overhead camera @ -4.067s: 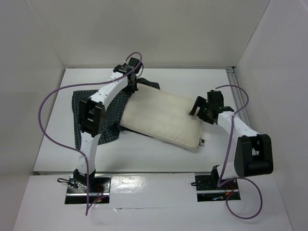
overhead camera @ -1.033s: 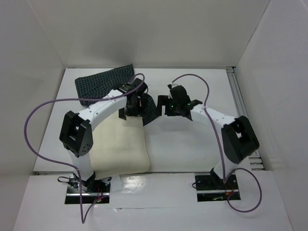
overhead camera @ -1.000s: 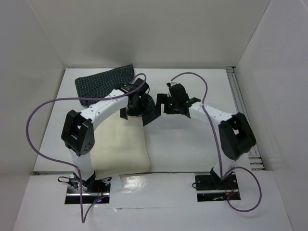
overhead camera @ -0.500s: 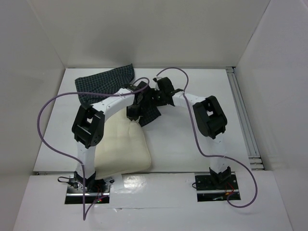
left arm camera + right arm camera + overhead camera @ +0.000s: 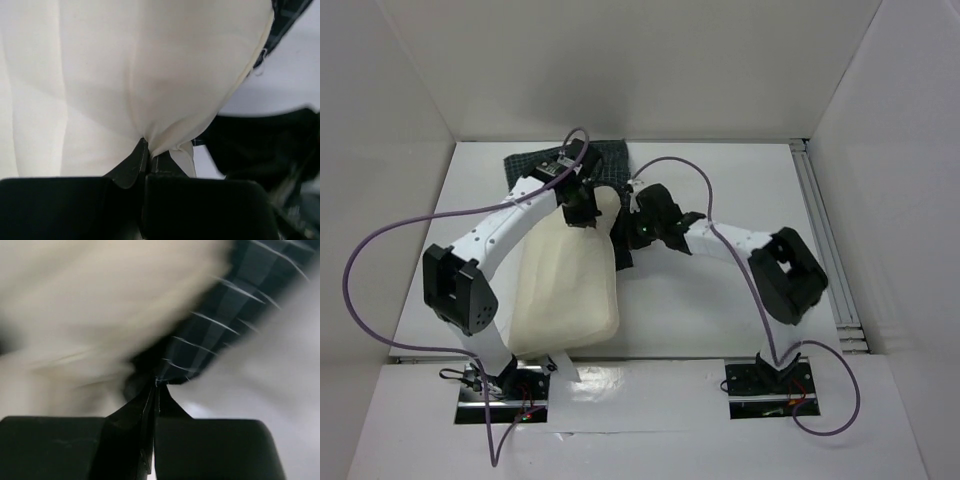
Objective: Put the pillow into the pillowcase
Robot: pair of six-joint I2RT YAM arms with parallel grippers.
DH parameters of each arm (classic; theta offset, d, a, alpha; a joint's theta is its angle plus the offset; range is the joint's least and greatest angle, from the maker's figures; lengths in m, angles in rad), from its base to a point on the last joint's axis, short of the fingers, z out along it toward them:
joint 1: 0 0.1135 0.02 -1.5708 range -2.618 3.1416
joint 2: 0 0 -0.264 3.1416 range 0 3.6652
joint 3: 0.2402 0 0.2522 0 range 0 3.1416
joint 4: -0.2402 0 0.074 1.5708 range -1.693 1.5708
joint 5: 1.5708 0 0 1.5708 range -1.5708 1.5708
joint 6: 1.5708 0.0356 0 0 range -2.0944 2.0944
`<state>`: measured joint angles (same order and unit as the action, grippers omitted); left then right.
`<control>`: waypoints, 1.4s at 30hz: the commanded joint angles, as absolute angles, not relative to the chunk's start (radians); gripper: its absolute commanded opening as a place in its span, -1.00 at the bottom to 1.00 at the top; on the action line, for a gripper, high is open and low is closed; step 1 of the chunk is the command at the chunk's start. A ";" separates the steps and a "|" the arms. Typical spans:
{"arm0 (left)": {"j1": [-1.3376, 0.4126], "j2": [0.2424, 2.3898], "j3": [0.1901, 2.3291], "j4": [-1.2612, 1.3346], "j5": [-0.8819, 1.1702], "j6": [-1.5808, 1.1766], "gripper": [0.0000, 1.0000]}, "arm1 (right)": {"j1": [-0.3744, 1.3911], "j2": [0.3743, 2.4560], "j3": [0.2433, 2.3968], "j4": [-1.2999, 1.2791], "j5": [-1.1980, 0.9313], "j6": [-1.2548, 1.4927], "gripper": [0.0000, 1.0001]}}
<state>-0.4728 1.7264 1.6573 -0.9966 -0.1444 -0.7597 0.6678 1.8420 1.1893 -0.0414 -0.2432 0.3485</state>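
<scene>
The cream pillow (image 5: 565, 275) lies lengthwise at the table's left middle, its far end raised over the dark checked pillowcase (image 5: 610, 157). My left gripper (image 5: 582, 207) is shut, pinching a fold of pillow (image 5: 125, 75) fabric between its fingertips (image 5: 136, 161). Dark pillowcase (image 5: 280, 22) cloth shows to the right of that fold. My right gripper (image 5: 638, 230) is shut on the pillowcase (image 5: 235, 305) edge beside the blurred pillow (image 5: 95, 300). A strip of the case hangs along the pillow's right side (image 5: 622, 250). Much of the case is in view behind the pillow.
White walls close in the table (image 5: 720, 300) at the back and both sides. A metal rail (image 5: 825, 260) runs along the right edge. Purple cables (image 5: 380, 240) loop from both arms. The arm bases stand at the near edge.
My left gripper has lifted the pillow's far end over the pillowcase. The case has bunched under it. My right gripper has shut on the pillowcase edge.
</scene>
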 commanded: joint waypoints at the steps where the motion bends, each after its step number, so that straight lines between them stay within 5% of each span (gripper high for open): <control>1: -0.495 1.623 1.746 -0.893 -0.146 -0.840 -1.00 | 0.753 1.677 1.091 0.011 -0.220 0.409 -1.00; 10: -0.546 1.715 1.666 -0.888 -0.221 -1.006 -1.00 | 0.868 1.512 0.969 0.021 -0.208 0.416 -1.00; 16: -0.546 1.724 1.692 -0.899 -0.264 -1.015 -1.00 | 0.776 1.502 0.885 0.000 -0.184 0.427 -1.00; 25: -0.503 1.664 1.854 -0.969 -0.298 -0.976 -1.00 | 0.793 1.565 1.091 0.049 -0.389 0.439 -1.00; 30: -0.571 1.664 1.862 -0.979 -0.322 -1.063 -1.00 | 0.844 1.329 0.869 0.118 -0.414 0.509 -1.00; 36: -0.713 1.804 1.781 -0.910 -0.383 -1.233 -1.00 | 0.712 1.382 0.695 0.068 -0.426 0.447 -1.00; 42: -0.813 2.009 1.929 -0.939 -0.437 -1.287 -1.00 | 0.675 1.298 0.675 -0.092 -0.384 0.437 -1.00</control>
